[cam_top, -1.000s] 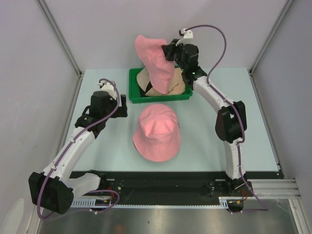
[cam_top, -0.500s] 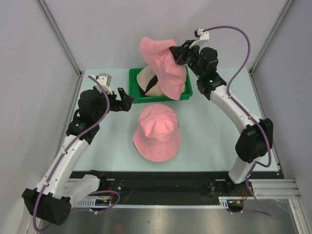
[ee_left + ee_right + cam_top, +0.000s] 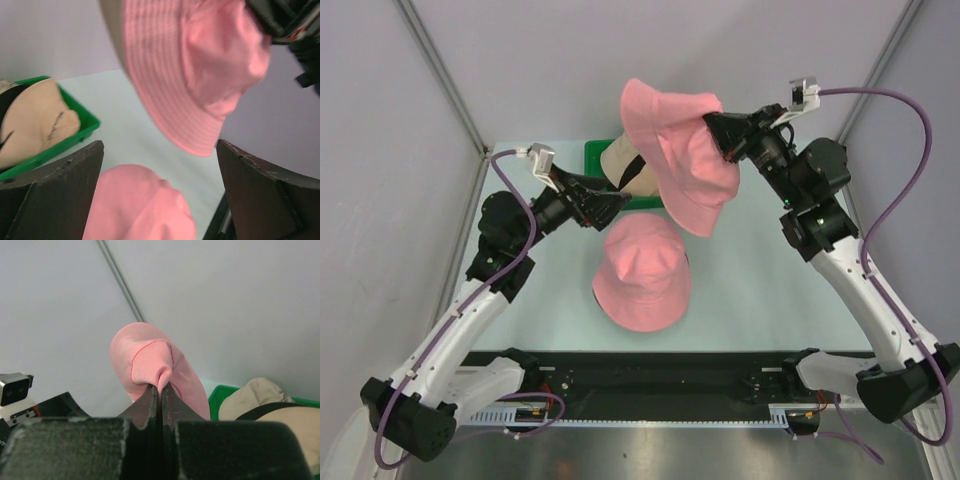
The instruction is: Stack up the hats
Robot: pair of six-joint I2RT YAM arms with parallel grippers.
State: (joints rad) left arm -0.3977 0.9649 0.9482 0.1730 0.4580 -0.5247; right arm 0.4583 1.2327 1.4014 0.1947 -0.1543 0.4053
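**Right arm holds a pink hat in the air; a second pink hat lies on the table**

Seen from above, the right gripper [image 3: 722, 135] is raised over the far part of the pale blue-green table top [image 3: 770, 270]. Its two fingers are pressed together on a fold of a soft pink fabric bucket hat [image 3: 685, 150]. The right wrist camera shows the pinched fold bunched up right at the fingertips. The hat hangs tilted and touches nothing else. The left wrist camera shows the stitched rings of its floppy brim, with the rounded crown on the side toward the right arm.

A second pink bucket hat [image 3: 642, 270] lies crown up near the middle of the table, nearer to the arms' bases. In the left wrist view, there is a clear gap between it and the raised hat.

At the far side of the table, a green plastic tray [image 3: 82, 125] holds a beige fabric hat [image 3: 40, 120]. A dark strip crosses the beige cloth. From above, the raised pink hat covers the right part of the tray.

The left gripper [image 3: 612, 200] hovers near the tray's front edge and points toward the hats. Its fingers are spread wide apart with nothing between them.
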